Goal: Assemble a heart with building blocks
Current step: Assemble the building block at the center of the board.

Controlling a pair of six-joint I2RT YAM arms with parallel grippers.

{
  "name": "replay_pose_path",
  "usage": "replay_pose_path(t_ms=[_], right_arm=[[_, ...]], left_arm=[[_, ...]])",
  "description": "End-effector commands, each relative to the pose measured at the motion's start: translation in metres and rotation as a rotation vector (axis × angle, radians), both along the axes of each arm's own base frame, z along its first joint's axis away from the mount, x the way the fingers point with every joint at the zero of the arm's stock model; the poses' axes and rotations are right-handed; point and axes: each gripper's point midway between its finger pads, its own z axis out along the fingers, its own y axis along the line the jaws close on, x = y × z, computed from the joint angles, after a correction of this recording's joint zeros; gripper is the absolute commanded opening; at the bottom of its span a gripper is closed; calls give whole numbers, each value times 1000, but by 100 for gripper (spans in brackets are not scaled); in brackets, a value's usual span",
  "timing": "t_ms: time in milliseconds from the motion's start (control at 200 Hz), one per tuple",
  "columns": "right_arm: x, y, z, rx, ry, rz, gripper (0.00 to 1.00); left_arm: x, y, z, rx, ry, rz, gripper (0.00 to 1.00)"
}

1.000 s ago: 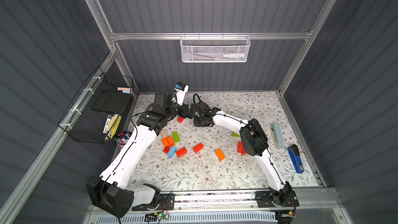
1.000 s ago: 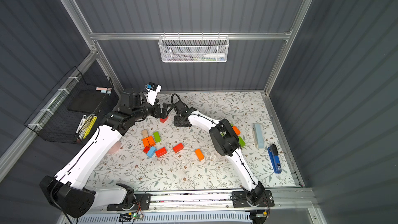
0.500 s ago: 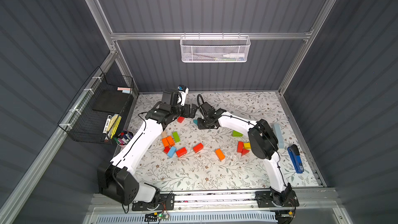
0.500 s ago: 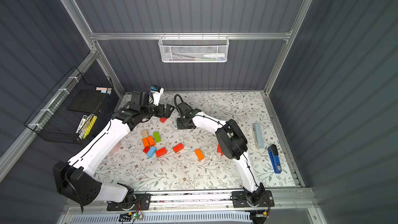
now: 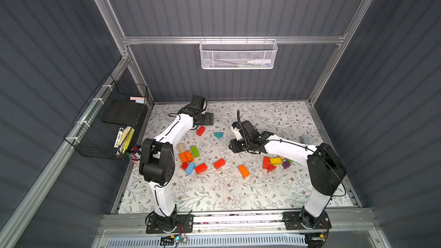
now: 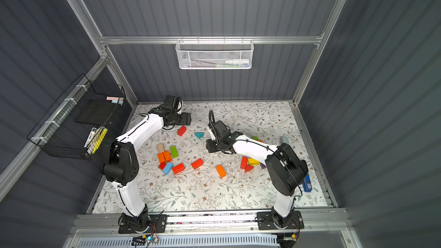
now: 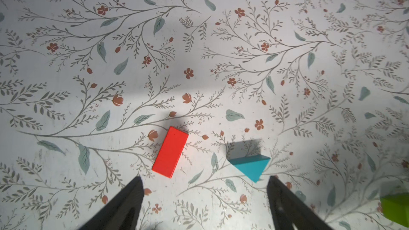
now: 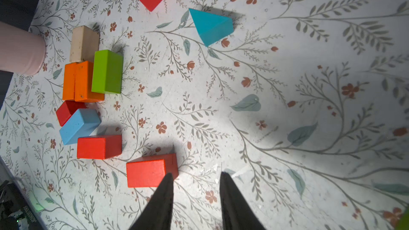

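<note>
The left tool (image 7: 204, 179) hangs wide open and empty near the red brick (image 7: 170, 154) and teal wedge (image 7: 251, 167). The right tool (image 8: 196, 174) is partly open, also empty. The building blocks (image 5: 187, 156) lie scattered on the worktop (image 5: 214, 194). Descending this wide could knock the wedge askew.

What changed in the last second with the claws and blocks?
The right claw drew back toward the front, away from the left claw, apparently letting go of the teal wedge, which was hidden before and now lies free beside the red brick. The left claw came down; the red brick and other blocks stayed put.
</note>
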Motion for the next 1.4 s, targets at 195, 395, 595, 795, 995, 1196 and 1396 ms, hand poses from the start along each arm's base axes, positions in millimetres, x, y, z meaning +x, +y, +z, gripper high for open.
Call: replay_pose_path(t_ms=[195, 395, 595, 795, 995, 1196, 1396], right_arm=[[-3, -15, 3, 73, -25, -10, 38], [-1, -17, 2, 88, -16, -12, 38], [0, -15, 0, 93, -9, -13, 38], [-2, -16, -4, 91, 1, -11, 38], [-4, -15, -5, 93, 9, -5, 38], [-6, -16, -9, 93, 18, -8, 38], [-6, -13, -11, 97, 26, -4, 38]], left_arm=[[21, 35, -68, 131, 168, 11, 69], [22, 44, -95, 129, 220, -10, 65], [19, 41, -104, 121, 238, -37, 63], [19, 40, -107, 115, 236, -32, 58], [26, 36, -109, 86, 230, -27, 52], [29, 34, -109, 76, 214, -22, 46], [31, 33, -108, 61, 208, -9, 38]])
